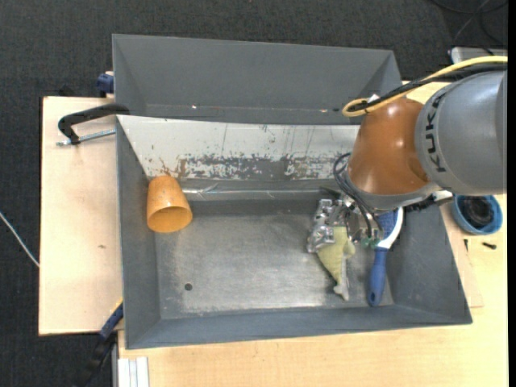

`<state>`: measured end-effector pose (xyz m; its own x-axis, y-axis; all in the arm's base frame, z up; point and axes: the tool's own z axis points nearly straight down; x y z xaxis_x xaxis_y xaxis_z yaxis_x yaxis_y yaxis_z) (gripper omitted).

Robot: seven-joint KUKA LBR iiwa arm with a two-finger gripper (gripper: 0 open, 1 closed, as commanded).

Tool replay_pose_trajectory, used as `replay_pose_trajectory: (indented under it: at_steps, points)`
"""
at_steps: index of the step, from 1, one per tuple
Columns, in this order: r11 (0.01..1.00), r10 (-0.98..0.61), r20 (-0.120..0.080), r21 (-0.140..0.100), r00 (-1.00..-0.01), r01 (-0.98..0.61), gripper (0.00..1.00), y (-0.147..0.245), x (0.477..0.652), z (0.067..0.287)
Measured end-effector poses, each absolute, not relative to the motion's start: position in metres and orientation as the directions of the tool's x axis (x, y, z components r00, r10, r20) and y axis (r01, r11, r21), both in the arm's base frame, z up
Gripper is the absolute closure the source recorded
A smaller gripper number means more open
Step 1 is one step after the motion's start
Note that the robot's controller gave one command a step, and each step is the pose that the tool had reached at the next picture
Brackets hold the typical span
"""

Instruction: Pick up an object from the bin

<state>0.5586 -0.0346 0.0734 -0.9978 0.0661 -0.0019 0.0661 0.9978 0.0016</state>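
Gripper (325,230) low at right side of bin (242,79), over pale yellow-green floppy piece (335,263) on floor near front wall. You cannot tell whether gripper is wide or narrow. Blue-and-white brush (377,268) just beside piece, to its right. Your risks: limp piece slips out on lift; brush gets snagged along; side wall close, drift means scrape. Orange cup (168,204) far left, no concern.

Legible txt, 1 entry: black block letters "KUKA", running vert. on grey arm (472,131) casing, beside orange cover (387,147).
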Motion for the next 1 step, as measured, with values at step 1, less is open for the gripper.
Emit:
replay_pose_trajectory:
  at_steps: [1]
  points:
    - [0.997,0.082,-0.015,0.000,-0.997,0.082,1.00,-0.0578,0.5803,0.1933]
